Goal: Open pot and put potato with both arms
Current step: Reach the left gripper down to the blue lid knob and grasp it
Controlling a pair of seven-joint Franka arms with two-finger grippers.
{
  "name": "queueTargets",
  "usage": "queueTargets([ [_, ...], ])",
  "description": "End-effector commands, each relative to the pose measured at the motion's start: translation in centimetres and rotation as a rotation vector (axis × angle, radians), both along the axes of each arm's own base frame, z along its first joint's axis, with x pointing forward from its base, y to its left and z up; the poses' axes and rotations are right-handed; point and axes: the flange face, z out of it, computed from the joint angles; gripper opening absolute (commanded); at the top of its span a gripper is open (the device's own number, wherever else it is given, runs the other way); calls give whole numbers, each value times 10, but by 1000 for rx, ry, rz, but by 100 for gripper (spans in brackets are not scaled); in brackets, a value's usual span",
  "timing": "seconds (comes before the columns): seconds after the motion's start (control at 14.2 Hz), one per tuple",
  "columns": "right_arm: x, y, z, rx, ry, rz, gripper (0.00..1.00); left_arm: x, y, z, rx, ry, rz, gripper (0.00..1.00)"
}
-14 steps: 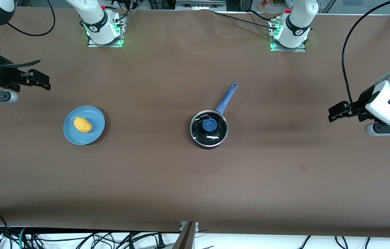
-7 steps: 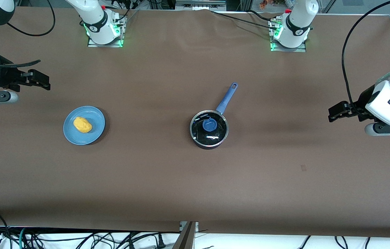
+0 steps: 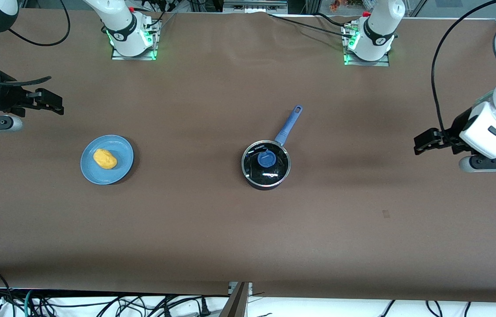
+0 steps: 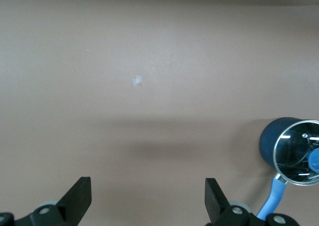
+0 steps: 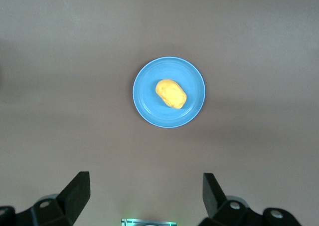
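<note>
Resting lidded, pot [image 3: 266, 164] sits apart from potato [image 3: 104, 159] on plate [image 3: 121, 172].

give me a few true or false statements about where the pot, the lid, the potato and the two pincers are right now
1. The lid sits on the pot. True.
2. The potato is inside the pot. False: it lies on the blue plate.
3. The left pincer grips the pot's handle. False: it is open, over bare table toward the left arm's end.
4. The right pincer is open and holds nothing. True.
5. The plate is toward the right arm's end of the table. True.
</note>
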Motion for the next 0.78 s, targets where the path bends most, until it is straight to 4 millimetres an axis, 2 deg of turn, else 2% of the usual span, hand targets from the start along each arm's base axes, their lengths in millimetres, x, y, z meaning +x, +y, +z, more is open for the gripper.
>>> queueTargets([
  [0.0, 3, 0, 4, 15, -7, -11, 100, -4, -34, -1, -8, -15, 45, 100],
  [0.28, 3, -1, 4, 15, -7, -13, 100, -2, -66, -12, -15, -27, 103, 100],
  [0.42, 3, -3, 3, 15, -5, -17, 100, -5, -100, -25, -7, -17, 134, 100],
  [0.56, 5, -3, 1, 13, -4, -16, 100, -3, -120, -34, -2, -33, 199, 100],
  [0.71, 5, -4, 0, 14, 1, -19, 100, -4, -143, -47, -3, -32, 194, 100],
])
